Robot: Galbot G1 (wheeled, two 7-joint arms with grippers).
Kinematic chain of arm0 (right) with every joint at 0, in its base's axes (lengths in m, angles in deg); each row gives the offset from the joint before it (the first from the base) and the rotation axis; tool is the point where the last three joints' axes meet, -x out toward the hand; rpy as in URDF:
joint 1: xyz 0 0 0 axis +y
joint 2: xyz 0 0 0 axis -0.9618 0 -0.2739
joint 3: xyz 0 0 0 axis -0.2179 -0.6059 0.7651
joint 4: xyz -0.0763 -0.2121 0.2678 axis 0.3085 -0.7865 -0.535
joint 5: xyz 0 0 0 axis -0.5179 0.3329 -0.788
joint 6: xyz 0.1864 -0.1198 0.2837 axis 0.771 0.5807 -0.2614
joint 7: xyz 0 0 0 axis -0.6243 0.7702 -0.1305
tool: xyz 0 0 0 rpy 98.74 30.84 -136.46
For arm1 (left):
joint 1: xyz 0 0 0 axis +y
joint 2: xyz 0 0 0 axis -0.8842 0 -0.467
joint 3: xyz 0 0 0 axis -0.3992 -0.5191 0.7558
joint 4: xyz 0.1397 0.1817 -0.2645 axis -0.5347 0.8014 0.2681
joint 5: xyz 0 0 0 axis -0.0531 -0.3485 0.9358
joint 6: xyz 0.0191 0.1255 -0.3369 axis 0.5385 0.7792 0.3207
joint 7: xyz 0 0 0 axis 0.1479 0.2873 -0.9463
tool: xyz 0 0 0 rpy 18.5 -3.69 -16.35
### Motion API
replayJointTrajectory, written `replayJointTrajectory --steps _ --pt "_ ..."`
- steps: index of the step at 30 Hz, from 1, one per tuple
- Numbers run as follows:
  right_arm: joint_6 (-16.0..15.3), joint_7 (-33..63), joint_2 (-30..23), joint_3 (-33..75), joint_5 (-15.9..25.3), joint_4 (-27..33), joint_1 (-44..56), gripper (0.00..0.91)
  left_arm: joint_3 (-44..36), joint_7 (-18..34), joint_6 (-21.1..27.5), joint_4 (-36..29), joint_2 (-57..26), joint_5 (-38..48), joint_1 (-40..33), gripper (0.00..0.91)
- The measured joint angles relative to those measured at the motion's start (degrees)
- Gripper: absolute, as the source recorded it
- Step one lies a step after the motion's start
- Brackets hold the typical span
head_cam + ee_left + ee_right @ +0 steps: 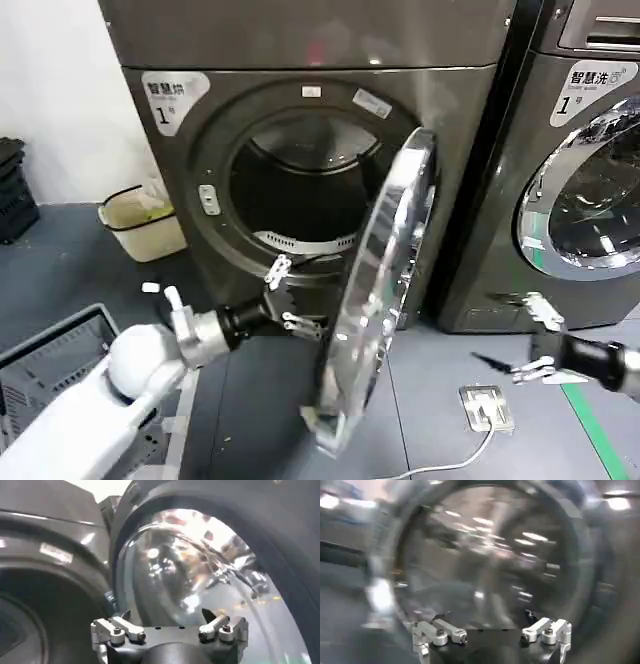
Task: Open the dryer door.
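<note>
The dryer door (pixel 385 290) stands swung far out from the grey dryer (pixel 200 150), nearly edge-on in the head view, and the dark drum opening (pixel 310 190) is bare. My left gripper (pixel 292 298) is open just inside the door, facing its inner face without gripping it. In the left wrist view the left gripper (pixel 166 615) points at the door's bulging clear bowl (pixel 200 575). My right gripper (pixel 522 342) hangs open on the door's outer side, well apart from it. In the right wrist view the right gripper (pixel 485 615) faces the chrome-ringed glass (pixel 485 555).
A second grey machine (pixel 590 190) with its own chrome door stands at the right. A white power strip (pixel 487 408) and cable lie on the floor by the open door. A cream bin (pixel 145 220) sits left of the dryer, and a grey crate (pixel 50 360) is at lower left.
</note>
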Motion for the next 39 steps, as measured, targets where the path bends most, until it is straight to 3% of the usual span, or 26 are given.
replayJointTrajectory --steps 12,18,26,36,39 --pt "-0.6 17.7 -22.0 17.0 9.1 1.8 5.5 0.907 -9.8 1.3 -0.9 3.2 5.3 -1.5 -7.3 0.907" --pt "-1.4 26.5 -30.7 22.4 17.1 4.4 4.0 0.907 -14.8 2.1 -1.2 5.7 8.2 -1.7 -11.1 0.907" --pt "-6.9 38.8 -38.4 27.7 21.0 7.3 1.5 0.907 -19.8 4.3 -1.5 9.6 12.5 -4.2 -15.7 0.907" --pt "-10.5 54.5 -45.1 30.2 24.9 8.8 -0.4 0.907 -23.2 7.5 -1.1 13.8 17.3 -5.9 -18.4 0.907" --pt "-12.9 59.7 -46.6 31.1 26.8 8.8 -1.0 0.907 -23.8 8.3 -0.9 14.9 18.4 -6.1 -19.0 0.907"
